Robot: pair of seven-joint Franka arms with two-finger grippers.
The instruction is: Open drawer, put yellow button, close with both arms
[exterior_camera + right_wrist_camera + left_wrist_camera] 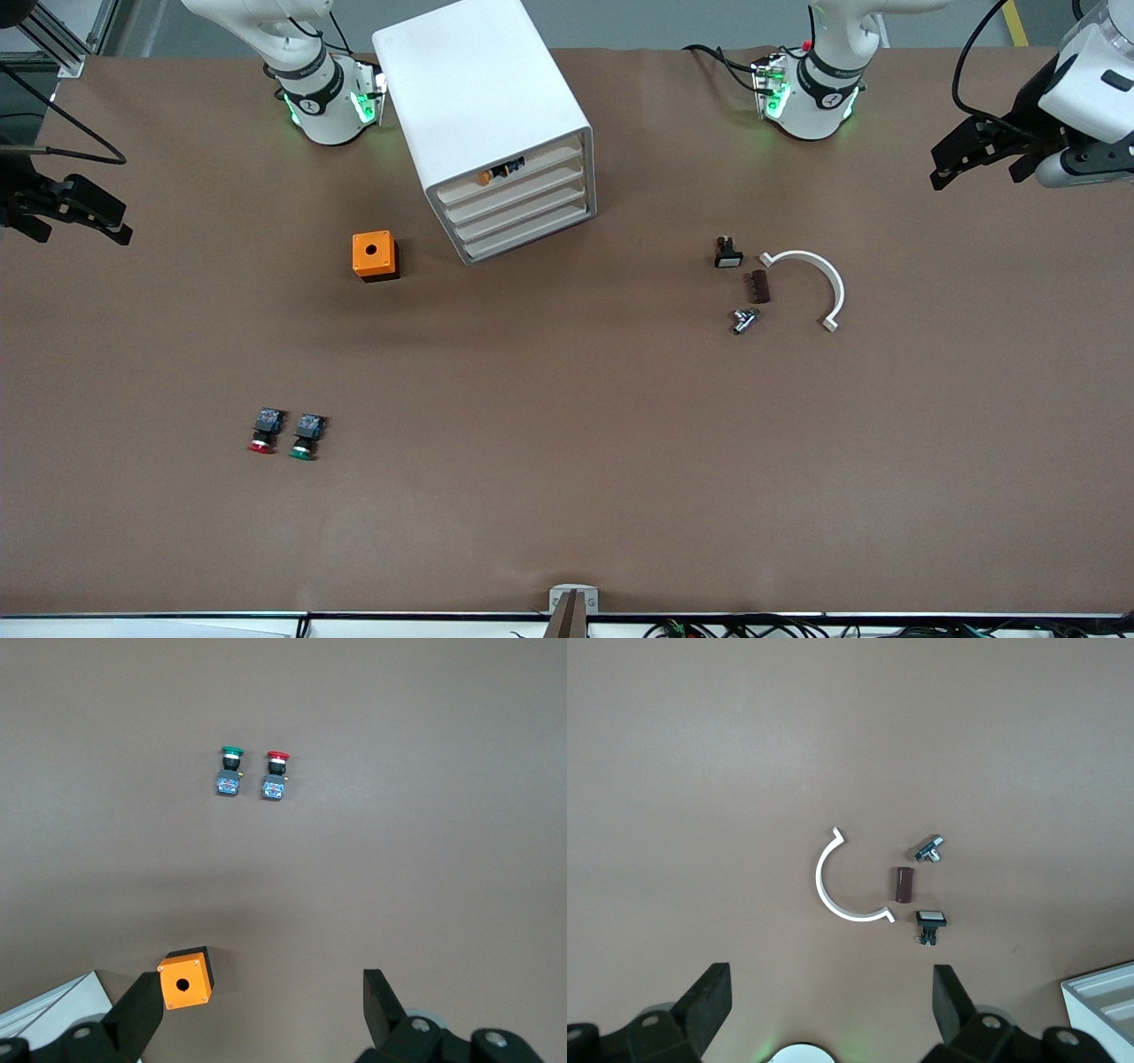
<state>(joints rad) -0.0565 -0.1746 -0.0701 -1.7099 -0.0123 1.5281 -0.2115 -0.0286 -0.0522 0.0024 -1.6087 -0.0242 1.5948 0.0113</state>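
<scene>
Even overhead light, soft shadows, sharp focus

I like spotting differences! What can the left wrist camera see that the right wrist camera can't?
Only the left wrist view shows the white curved clip, the brown block, the small metal fitting and the white-capped switch.

Only the right wrist view shows the green button, the red button and the orange box.

Both show the brown table, a corner of the white cabinet and their own open tool.

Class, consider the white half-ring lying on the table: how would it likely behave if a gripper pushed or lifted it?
The white half-ring looks like thin, stiff plastic, so probably light. Lying flat on its side, it would likely slide or pivot rather than roll. Its narrow band may flex slightly if pinched.
</scene>
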